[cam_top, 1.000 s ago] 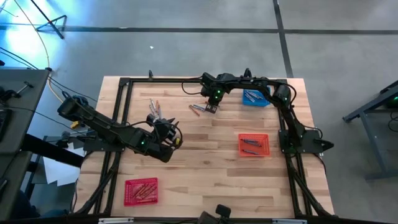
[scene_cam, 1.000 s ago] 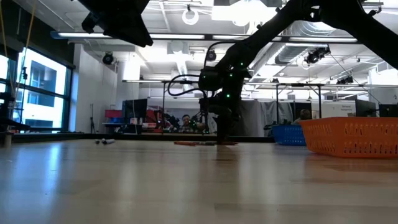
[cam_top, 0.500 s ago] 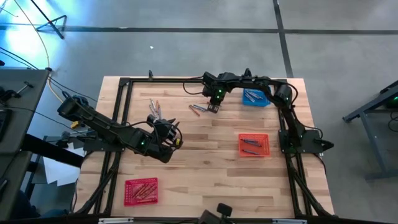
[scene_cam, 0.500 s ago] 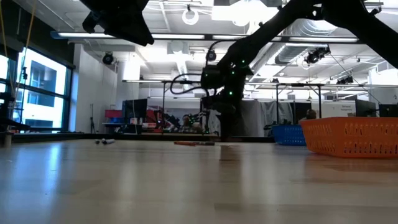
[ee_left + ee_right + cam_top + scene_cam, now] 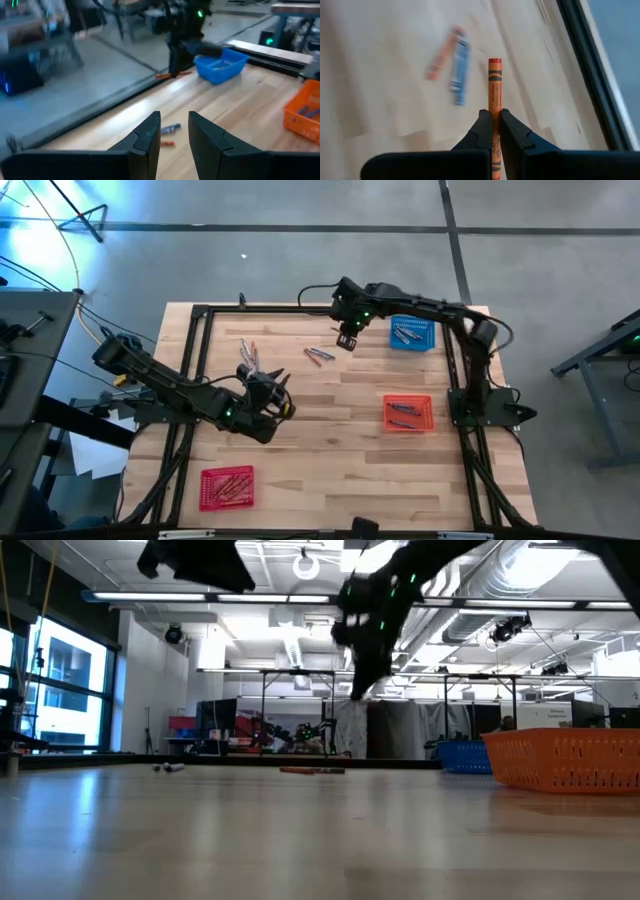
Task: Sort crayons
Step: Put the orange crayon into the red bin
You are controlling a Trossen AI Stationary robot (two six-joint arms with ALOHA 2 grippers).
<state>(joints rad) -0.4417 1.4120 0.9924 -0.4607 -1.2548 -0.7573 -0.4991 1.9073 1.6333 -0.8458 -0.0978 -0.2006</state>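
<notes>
Both robot arms are looking dark and black, with small green lights glowing on them. Each gripper is showing two flat, pointed black fingers.

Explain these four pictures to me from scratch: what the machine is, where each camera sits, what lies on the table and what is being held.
Two dark robot arms work at a wooden table, sorting crayons by colour. One picture looks straight down, one looks level across the tabletop, and two come from cameras on the arms' wrists.

On the table stand a blue basket, an orange basket and a red basket, each with crayons inside. Loose crayons lie near the middle, and more lie near the left arm.

The right hand is shut on an orange crayon and hangs above the table, near the blue basket. The left hand holds nothing, its fingers parted, above the loose crayons on its side.
</notes>
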